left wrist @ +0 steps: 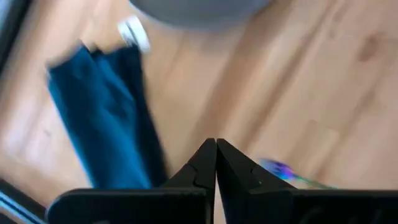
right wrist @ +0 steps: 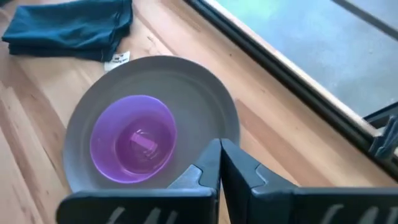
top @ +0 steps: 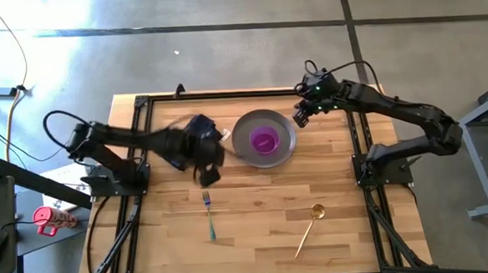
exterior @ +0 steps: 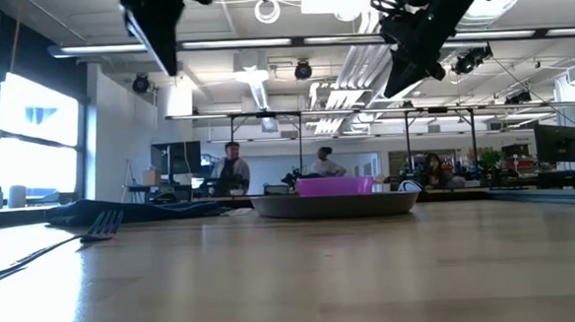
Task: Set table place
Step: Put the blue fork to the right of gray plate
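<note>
A round grey plate [top: 286, 143] lies on the wooden table [top: 256, 211] with a magenta bowl [top: 264, 140] standing in it. A dark navy napkin [top: 201, 124] lies flat just left of the plate, partly under my left arm; it also shows in the left wrist view [left wrist: 106, 118]. A teal-handled fork [top: 210, 218] and a gold spoon [top: 307, 229] lie nearer the front edge. My left gripper [top: 208, 173] hangs shut and empty above the table between napkin and fork. My right gripper [top: 300, 117] hangs shut and empty above the plate's far right rim [right wrist: 211, 93].
Black frame rails [top: 138, 192] run along the table's left and right sides by the arm bases. Bare wood lies between fork and spoon and in front of the plate. People stand far behind the table in the low view [exterior: 231, 169].
</note>
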